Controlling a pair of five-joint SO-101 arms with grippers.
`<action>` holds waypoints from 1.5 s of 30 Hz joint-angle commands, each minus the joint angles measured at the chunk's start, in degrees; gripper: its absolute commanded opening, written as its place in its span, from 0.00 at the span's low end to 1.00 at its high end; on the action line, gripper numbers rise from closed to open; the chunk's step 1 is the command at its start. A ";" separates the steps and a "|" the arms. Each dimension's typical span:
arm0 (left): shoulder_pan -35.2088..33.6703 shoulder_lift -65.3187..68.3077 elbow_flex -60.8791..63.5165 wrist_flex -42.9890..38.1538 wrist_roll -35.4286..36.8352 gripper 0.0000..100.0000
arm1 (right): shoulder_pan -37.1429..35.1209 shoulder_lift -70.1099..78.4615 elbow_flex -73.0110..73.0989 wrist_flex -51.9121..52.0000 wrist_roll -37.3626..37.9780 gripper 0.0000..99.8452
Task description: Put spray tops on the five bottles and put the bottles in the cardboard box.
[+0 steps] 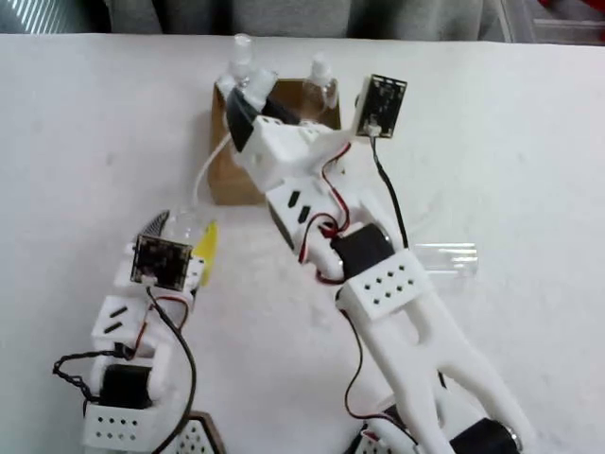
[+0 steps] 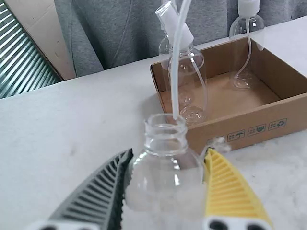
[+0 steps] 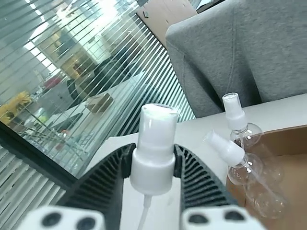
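Clamping an uncapped bottle (image 2: 163, 184) between its black and yellow fingers, the left gripper (image 2: 169, 155) sits at 8 o'clock on the white table (image 1: 85, 142). The cardboard box (image 1: 225, 180) is just beyond it, at 12 o'clock. The right gripper (image 3: 153, 160) is closed on a spray top (image 3: 154, 143) above the box's near left corner. The top's thin tube (image 2: 176, 62) hangs down to the bottle's mouth; whether its tip is inside cannot be told.

Bare table spreads wide at 9 o'clock of the box and again at 3 o'clock, up to the far edge. A clear plastic piece (image 1: 444, 257) lies at 4 o'clock, well apart from both grippers.

Three capped bottles (image 2: 186, 72) stand along the box's far side, one near the right corner (image 2: 247, 45).

Small printed symbols (image 2: 254, 129) mark the box's front wall, too small to read.

Grey fabric (image 2: 110, 33) and slatted blinds (image 2: 19, 62) lie behind the table.
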 commanded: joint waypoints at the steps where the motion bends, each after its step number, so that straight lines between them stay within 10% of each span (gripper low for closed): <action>1: 0.31 -0.92 0.09 -1.23 0.70 0.11 | -0.84 -5.32 0.62 0.04 -0.70 0.02; 45: 0.57 -0.92 0.09 -0.53 0.70 0.11 | -4.00 -0.31 7.47 -1.89 -3.52 0.02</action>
